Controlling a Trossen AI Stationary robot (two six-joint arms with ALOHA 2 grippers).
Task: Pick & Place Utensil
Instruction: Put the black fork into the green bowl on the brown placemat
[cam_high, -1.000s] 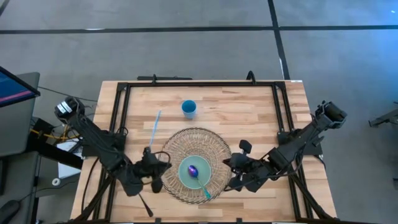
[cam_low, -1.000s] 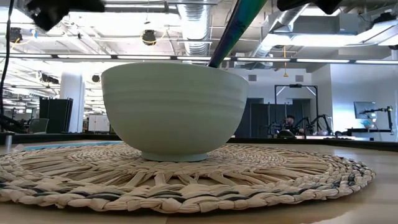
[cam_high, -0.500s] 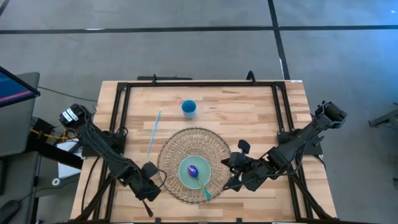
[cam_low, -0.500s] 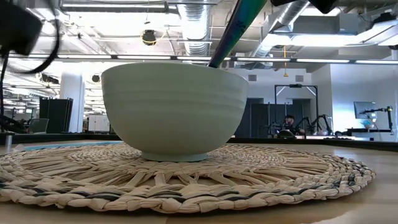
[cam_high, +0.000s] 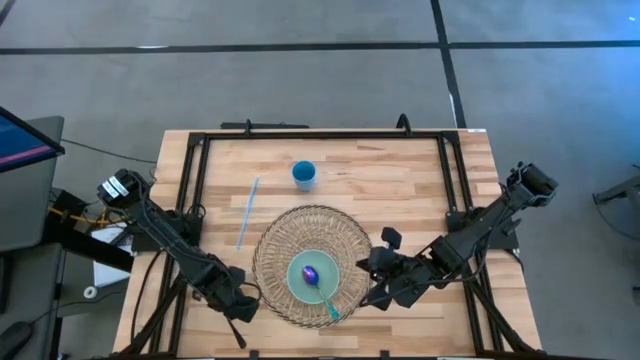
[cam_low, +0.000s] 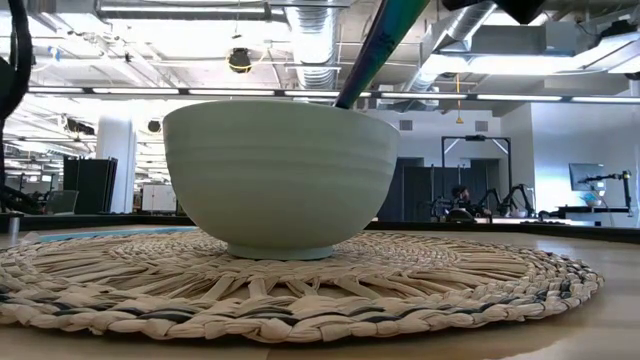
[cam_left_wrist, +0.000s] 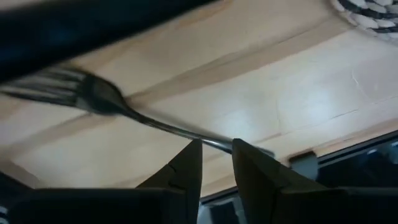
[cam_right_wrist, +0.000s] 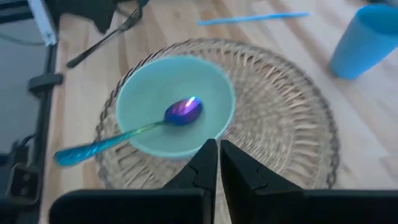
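Observation:
A dark metal fork (cam_left_wrist: 99, 99) lies flat on the wood near the table's near-left edge (cam_high: 235, 328). My left gripper (cam_left_wrist: 216, 158) hovers over it, open by a narrow gap, its fingertips spaced along the fork's handle; I cannot tell whether they touch it. An iridescent spoon (cam_right_wrist: 130, 134) lies with its head in the pale green bowl (cam_high: 300, 270), its handle leaning over the near rim (cam_low: 385, 40). My right gripper (cam_right_wrist: 218, 149) waits shut just right of the woven mat (cam_high: 290, 230).
The bowl stands in the near half of the round woven mat. A blue cup (cam_high: 304, 175) stands beyond the mat, and a pale blue straw (cam_high: 246, 212) lies to its left. A black frame (cam_high: 190, 190) borders the tabletop.
My left gripper has drawn away from the mat's left edge toward the table's near-left corner and come down over the fork. Its arm now shows only at the low view's left edge. The fork, spoon and bowl have stayed put.

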